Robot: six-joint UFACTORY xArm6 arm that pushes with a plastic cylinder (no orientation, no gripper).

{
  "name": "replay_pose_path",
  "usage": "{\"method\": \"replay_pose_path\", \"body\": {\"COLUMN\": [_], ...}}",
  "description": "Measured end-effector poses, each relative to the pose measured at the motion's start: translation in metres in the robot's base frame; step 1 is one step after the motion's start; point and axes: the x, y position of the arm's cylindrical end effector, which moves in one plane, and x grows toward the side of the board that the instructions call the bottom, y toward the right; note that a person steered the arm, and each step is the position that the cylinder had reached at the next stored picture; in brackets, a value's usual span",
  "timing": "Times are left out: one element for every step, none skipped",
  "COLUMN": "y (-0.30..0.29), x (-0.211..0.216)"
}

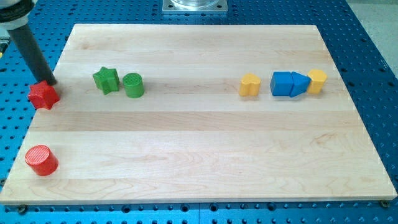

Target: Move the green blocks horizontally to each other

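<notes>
The wooden board [205,143] fills most of the view, lying on a blue perforated table [367,37]. The dark rod slants down from the view's top left corner, and my tip [51,81] rests at the board's left edge, holding nothing – it is a bare rod end.

The 2 green blocks lie to the right of my tip, on roughly the same level: the green star [106,79] nearer, the green cylinder [133,85] just beyond it, the 2 touching or almost so. Wide bare wood runs on to their right.

Far right of my tip sit a yellow block [250,84], a blue cube [281,83], a blue wedge-like block [300,84] and another yellow block [317,81].

The red star [43,95] touches my tip just below it, overhanging the left edge. The red cylinder [41,160] sits well below – also at that edge.
</notes>
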Motion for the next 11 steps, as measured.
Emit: {"method": "replay_pose_path", "body": {"y": [0.002, 0.018, 0.031, 0.037, 0.037, 0.043, 0.092, 0.151, 0.203, 0.256, 0.242], "x": [0.022, 0.091, 0.131, 0.118, 0.053, 0.014, 0.003, 0.006, 0.006, 0.017, 0.074]}}
